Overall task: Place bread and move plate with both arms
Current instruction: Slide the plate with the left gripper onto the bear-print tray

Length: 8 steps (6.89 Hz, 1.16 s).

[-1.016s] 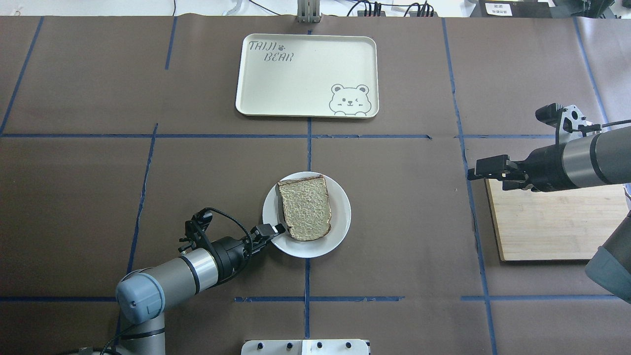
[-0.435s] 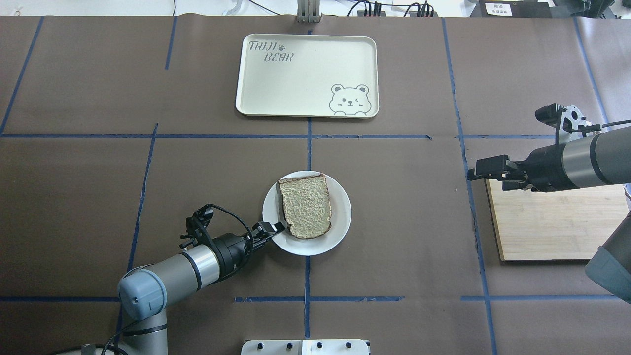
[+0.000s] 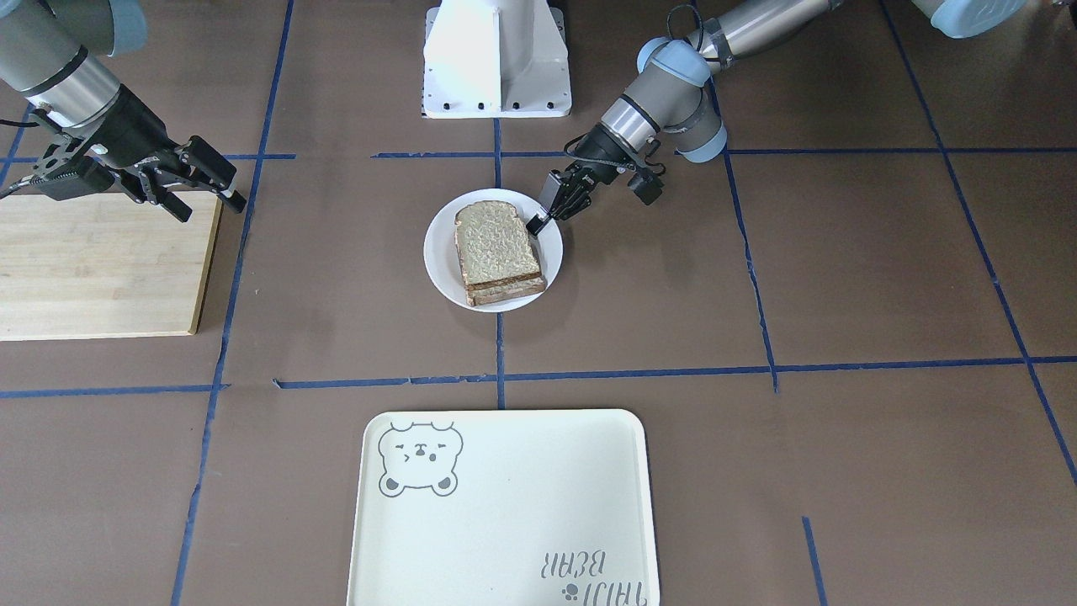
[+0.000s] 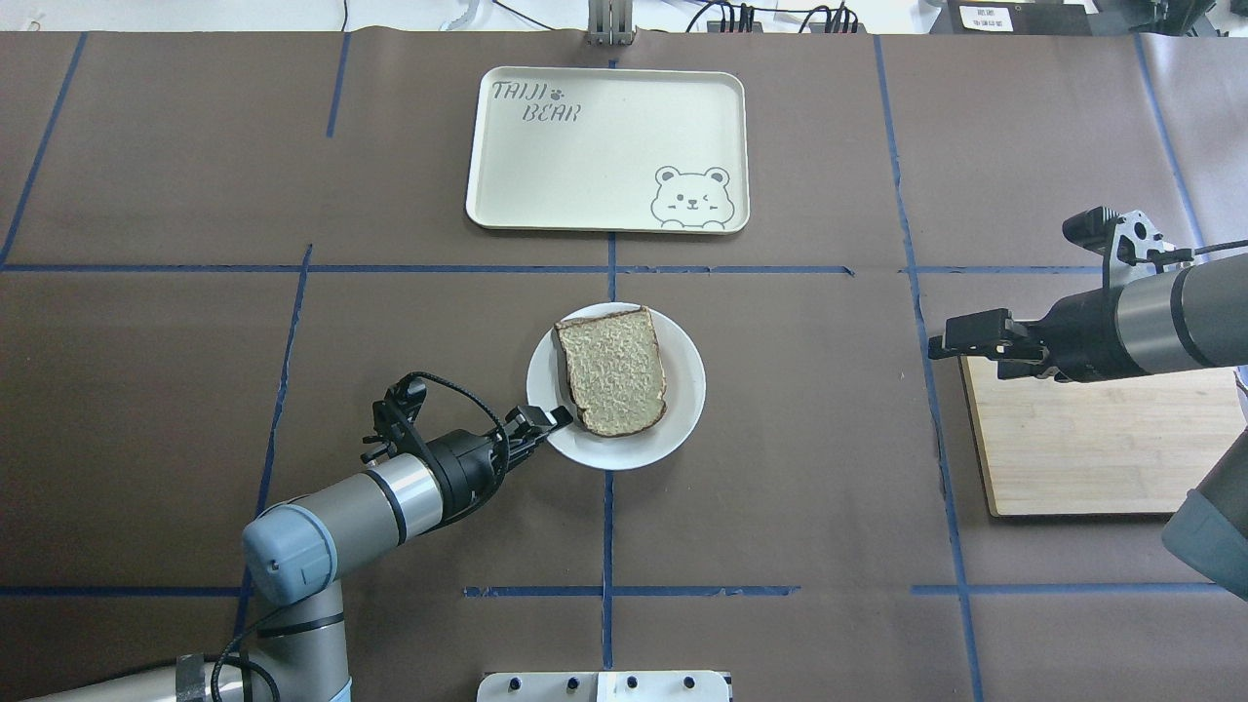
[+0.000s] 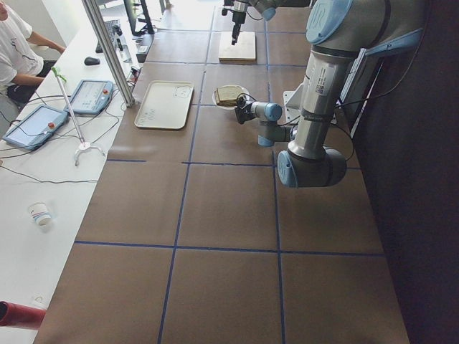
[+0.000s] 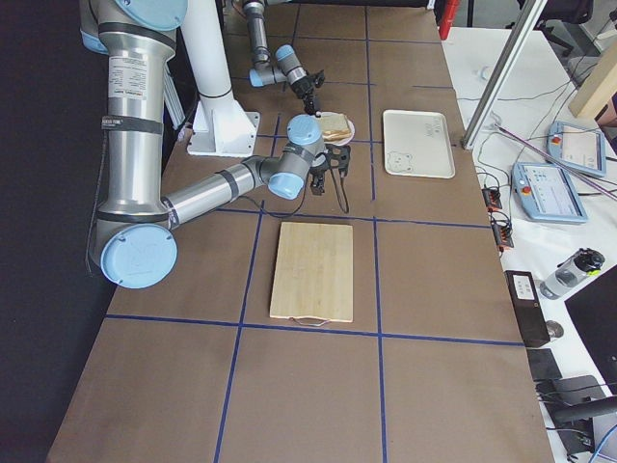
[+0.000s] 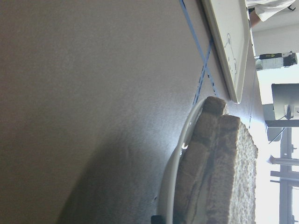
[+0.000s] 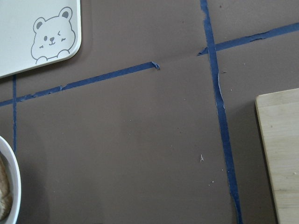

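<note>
The bread (image 4: pixel 614 375) lies flat on the white plate (image 4: pixel 682 414) near the table's middle. In the front view the bread (image 3: pixel 495 244) tops a second like slice on the plate (image 3: pixel 437 252). My left gripper (image 4: pixel 551 419) is shut on the plate's near-left rim, also shown in the front view (image 3: pixel 536 225). The left wrist view shows the plate rim (image 7: pixel 180 158) and the stacked slices (image 7: pixel 224 177) edge-on. My right gripper (image 4: pixel 941 341) hangs open and empty over the far-left corner of the wooden board, far right of the plate; it also shows in the front view (image 3: pixel 210 194).
A cream rectangular tray (image 4: pixel 585 146) with a bear drawing lies at the table's far side, beyond the plate. A wooden cutting board (image 4: pixel 1082 448) lies at the right. Blue tape lines cross the brown table cover. The white pedestal base (image 3: pixel 496 59) stands at the robot's side.
The plate with the bread has been lifted and carried away from the robot toward the tray, the left gripper moving with it on the rim. The right arm has barely moved.
</note>
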### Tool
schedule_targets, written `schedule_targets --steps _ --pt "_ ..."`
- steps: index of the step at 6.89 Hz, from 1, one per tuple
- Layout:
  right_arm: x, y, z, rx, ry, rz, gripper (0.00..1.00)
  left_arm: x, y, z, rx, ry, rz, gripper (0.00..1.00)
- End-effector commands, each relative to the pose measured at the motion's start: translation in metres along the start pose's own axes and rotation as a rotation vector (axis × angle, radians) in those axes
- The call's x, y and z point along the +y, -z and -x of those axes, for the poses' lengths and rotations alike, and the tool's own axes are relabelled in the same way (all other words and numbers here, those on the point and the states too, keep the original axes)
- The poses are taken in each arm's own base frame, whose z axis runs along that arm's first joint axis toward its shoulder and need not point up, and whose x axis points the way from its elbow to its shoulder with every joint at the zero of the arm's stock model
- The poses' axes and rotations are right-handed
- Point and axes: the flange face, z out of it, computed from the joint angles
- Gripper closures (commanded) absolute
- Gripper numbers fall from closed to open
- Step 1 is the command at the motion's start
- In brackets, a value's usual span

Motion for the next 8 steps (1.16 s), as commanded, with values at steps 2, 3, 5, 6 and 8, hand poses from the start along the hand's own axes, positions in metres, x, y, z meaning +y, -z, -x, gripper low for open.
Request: schedule_targets --steps 2,3,5,6,8 --pt "0.012 0.019 -0.016 0.014 -0.011 -0.001 0.00 -0.069 -0.042 -0.082 0.050 -0.015 -0.065 0.99" --pt "0.011 0.020 -0.019 0.018 -0.015 -0.006 0.00 -0.097 -0.078 -0.100 0.015 -0.029 -0.122 0.99" --pt "0.008 0.030 -0.032 0.034 -0.035 -0.022 0.00 -0.161 -0.149 -0.118 -0.064 0.008 -0.218 0.99" --pt "0.007 0.030 -0.032 0.034 -0.036 -0.025 0.00 -0.194 -0.171 -0.120 -0.129 0.044 -0.247 0.99" --pt "0.007 0.035 -0.034 0.034 -0.040 -0.033 0.00 -0.230 -0.180 -0.109 -0.207 0.101 -0.276 0.99"
